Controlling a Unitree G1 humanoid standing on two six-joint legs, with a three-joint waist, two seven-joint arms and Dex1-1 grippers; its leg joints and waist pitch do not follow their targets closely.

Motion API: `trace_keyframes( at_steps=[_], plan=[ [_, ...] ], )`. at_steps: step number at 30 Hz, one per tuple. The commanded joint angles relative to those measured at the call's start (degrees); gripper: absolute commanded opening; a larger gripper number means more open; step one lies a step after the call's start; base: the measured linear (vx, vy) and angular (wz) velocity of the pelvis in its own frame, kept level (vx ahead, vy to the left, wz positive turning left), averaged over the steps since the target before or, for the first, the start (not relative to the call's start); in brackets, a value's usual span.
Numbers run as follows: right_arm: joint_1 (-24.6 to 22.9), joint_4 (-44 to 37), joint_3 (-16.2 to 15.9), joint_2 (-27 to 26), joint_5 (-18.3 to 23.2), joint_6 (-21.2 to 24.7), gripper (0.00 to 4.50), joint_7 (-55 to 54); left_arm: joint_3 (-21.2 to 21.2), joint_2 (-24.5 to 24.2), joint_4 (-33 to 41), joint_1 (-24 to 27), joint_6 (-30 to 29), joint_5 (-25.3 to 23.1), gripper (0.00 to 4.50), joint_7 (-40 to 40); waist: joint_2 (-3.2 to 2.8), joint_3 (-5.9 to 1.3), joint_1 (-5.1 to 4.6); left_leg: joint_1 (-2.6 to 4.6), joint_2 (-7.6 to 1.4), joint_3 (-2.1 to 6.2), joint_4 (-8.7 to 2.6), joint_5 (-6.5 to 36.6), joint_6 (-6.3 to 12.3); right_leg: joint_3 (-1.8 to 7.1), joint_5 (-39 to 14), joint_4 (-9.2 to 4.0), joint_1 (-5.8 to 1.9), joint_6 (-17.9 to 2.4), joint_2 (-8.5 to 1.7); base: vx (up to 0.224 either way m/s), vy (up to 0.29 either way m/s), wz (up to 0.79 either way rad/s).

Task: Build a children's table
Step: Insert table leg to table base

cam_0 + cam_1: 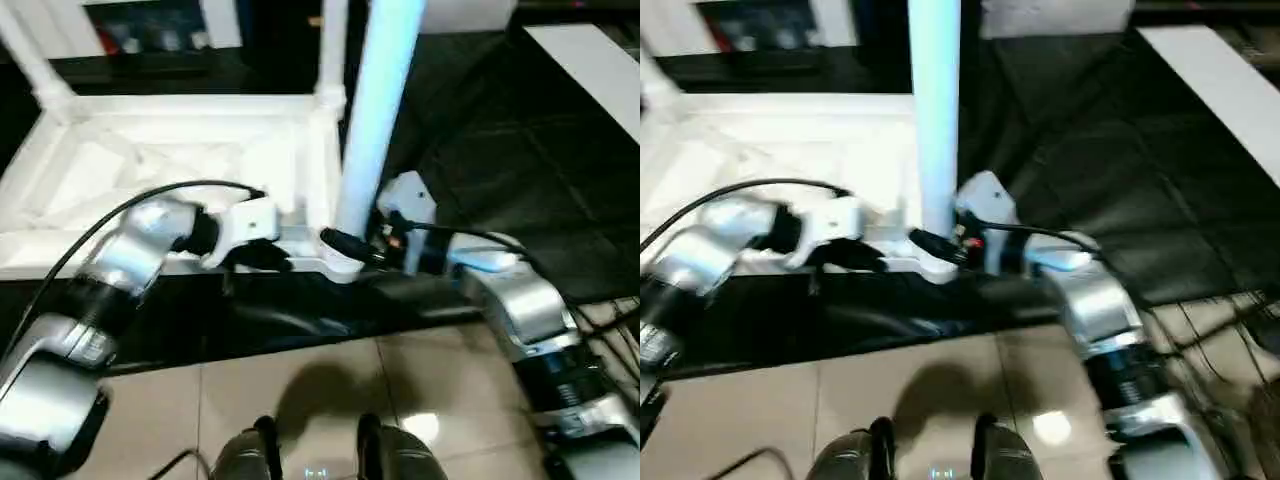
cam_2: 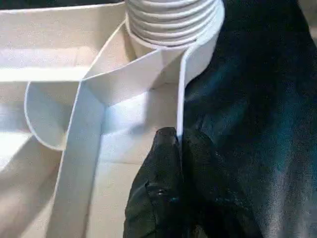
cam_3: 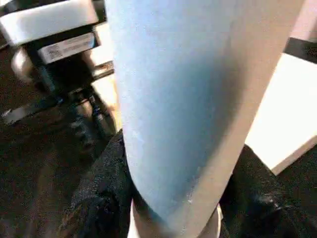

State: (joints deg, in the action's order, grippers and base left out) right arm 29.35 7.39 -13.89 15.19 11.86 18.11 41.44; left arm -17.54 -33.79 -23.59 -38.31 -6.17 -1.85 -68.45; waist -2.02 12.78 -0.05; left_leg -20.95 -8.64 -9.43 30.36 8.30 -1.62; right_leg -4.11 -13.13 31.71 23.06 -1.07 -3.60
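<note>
While my right claw [image 1: 352, 248] grips the upright leg [image 1: 378, 110] just above the near corner socket [image 1: 340, 262], my left claw [image 2: 179, 144] is clenched on the thin wall [image 2: 181, 94] of the upturned top [image 1: 150, 170], holding it steady on the black worktop [image 1: 480, 130]. The children's table lies underside up at the worktop's front edge, and two more legs [image 1: 331, 50] already stand in the far corners. In the left wrist view, the leg's threaded end [image 2: 173, 20] sits in the socket with its ridges showing above the rim, so I judge it is not yet fully seated. The risk now is a cross-thread: if I turn the leg while it leans, the ridges could bind and the socket could strain. A slip of the left claw off that narrow wall would let the top swing or slide toward the floor below. As for containers, the ribbed bays of the top hold nothing that I can see.
</note>
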Motion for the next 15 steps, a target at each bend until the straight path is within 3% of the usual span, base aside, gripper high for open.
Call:
trace_keyframes(
  at_steps=[1,2,3,4,5,6,7,8,10,11,12,13,14,15],
  plan=[
    [-5.49,10.50,-2.95,0.77,-5.08,7.60,1.88,-3.65,3.57,-1.27,6.00,2.46,-4.95,1.50,0.00,4.06,-0.56,-1.35,-0.17,1.27,-4.48,4.49,-5.15,38.66,-3.74,2.80,-38.69,-5.13,-0.73,-4.71,-6.71,-0.012,0.024,-0.18],
    [-5.30,10.99,-2.16,-0.21,-5.32,7.33,1.88,-5.60,4.65,-1.43,10.27,5.18,-8.14,1.60,0.00,5.61,-0.26,-1.41,-0.45,1.35,-4.56,4.52,-5.26,39.77,-4.07,2.73,-38.13,-4.99,-0.69,-4.72,-6.45,-0.004,0.030,-0.19],
    [-5.10,11.42,-1.45,-1.08,-5.49,7.05,1.88,-7.24,5.58,-1.30,14.05,7.57,-10.99,1.51,0.00,7.09,-0.66,-1.25,-0.71,1.30,-4.67,4.77,-5.60,41.78,-4.67,2.77,-35.79,-4.49,-0.68,-5.26,-6.27,0.000,0.000,0.00],
    [-4.25,13.00,-0.55,-2.56,-6.31,5.65,1.88,-10.40,7.03,0.39,22.14,12.13,-17.57,0.00,0.00,10.99,-0.72,-1.27,-1.11,1.41,-4.67,4.93,-5.89,43.94,-5.24,2.71,-34.22,-4.25,-0.63,-5.51,-5.95,0.000,0.000,0.00],
    [-3.78,13.89,-0.28,-3.09,-6.73,5.02,1.88,-11.77,7.38,1.54,26.01,14.04,-20.75,-0.54,0.00,12.66,-0.86,-1.07,-1.63,1.10,-4.61,5.21,-6.23,45.64,-5.47,2.49,-32.93,-3.96,-0.84,-5.74,-5.65,0.001,0.037,-0.18],
    [-3.78,13.89,-0.28,-3.09,-6.73,5.02,1.88,-11.77,7.38,1.54,26.01,14.04,-20.75,-0.54,0.00,12.66,-0.84,-1.16,-1.72,1.15,-4.56,5.22,-6.23,46.08,-5.46,2.55,-32.64,-3.88,-0.93,-5.61,-5.65,0.000,0.036,-0.18],
    [-2.73,15.71,0.43,-4.14,-7.16,4.15,1.88,-14.42,7.37,4.48,33.61,16.94,-27.46,-1.42,0.00,16.29,-0.78,-1.23,-2.09,1.54,-4.40,5.13,-6.14,46.72,-5.34,2.53,-32.42,-3.86,-0.84,-5.68,-5.57,0.000,0.036,-0.18],
    [-2.59,15.92,0.53,-4.27,-7.16,4.06,1.88,-14.66,7.26,4.89,34.37,17.14,-28.11,-1.51,0.00,16.66,-1.00,-0.96,-2.20,1.37,-4.30,5.40,-6.17,47.08,-5.14,2.30,-32.78,-3.94,-0.80,-5.53,-5.56,0.000,0.000,0.00],
    [-1.37,17.28,1.25,-5.43,-7.15,2.88,1.88,-16.49,5.85,9.08,40.47,17.98,-34.11,-2.89,0.00,20.75,-0.76,-1.10,-2.61,2.52,-3.75,4.62,-5.94,48.55,-4.23,1.65,-35.21,-4.96,-0.05,-3.87,-4.64,0.000,0.000,0.00],
    [-1.15,17.47,1.29,-5.68,-7.12,2.61,1.88,-16.65,5.44,9.83,41.40,17.94,-35.10,-3.13,0.00,21.64,-0.47,-1.16,-2.69,2.83,-3.69,4.54,-5.83,48.75,-3.80,0.86,-36.51,-5.34,0.06,-3.08,-4.39,0.000,0.000,0.00],
    [-1.02,17.48,1.25,-5.89,-7.10,2.45,1.88,-16.70,5.18,10.53,42.09,17.77,-36.04,-3.44,0.00,22.78,-0.63,-1.09,-2.76,2.96,-3.62,4.18,-6.15,49.34,-3.56,0.30,-36.58,-5.62,0.11,-2.63,-3.76,0.000,0.000,0.00],
    [-0.99,17.49,1.19,-6.01,-7.12,2.39,1.88,-16.71,5.01,10.66,42.43,17.67,-36.56,-3.71,0.00,23.40,-1.16,-1.04,-2.53,1.94,-4.06,3.55,-8.07,52.05,-3.58,-0.88,-33.01,-3.87,-0.95,-2.45,-2.21,0.000,0.000,0.00],
    [-0.99,17.48,1.11,-6.09,-7.14,2.33,1.88,-16.68,4.83,10.58,42.24,17.43,-36.52,-4.16,0.00,23.77,-1.21,-1.28,-1.95,0.10,-4.85,2.97,-10.24,53.86,-3.45,-0.91,-27.52,-0.10,-2.79,-3.10,-1.30,-0.079,-0.043,0.07],
    [-0.93,17.76,0.93,-6.24,-7.12,2.08,1.88,-16.65,4.60,10.58,42.64,17.22,-37.44,-4.86,0.00,24.48,-1.21,-1.84,2.46,-4.59,-6.90,1.32,-13.02,54.06,-2.04,1.73,-11.94,9.74,-6.09,-3.24,-1.33,-0.039,-0.109,0.31]
  ],
)
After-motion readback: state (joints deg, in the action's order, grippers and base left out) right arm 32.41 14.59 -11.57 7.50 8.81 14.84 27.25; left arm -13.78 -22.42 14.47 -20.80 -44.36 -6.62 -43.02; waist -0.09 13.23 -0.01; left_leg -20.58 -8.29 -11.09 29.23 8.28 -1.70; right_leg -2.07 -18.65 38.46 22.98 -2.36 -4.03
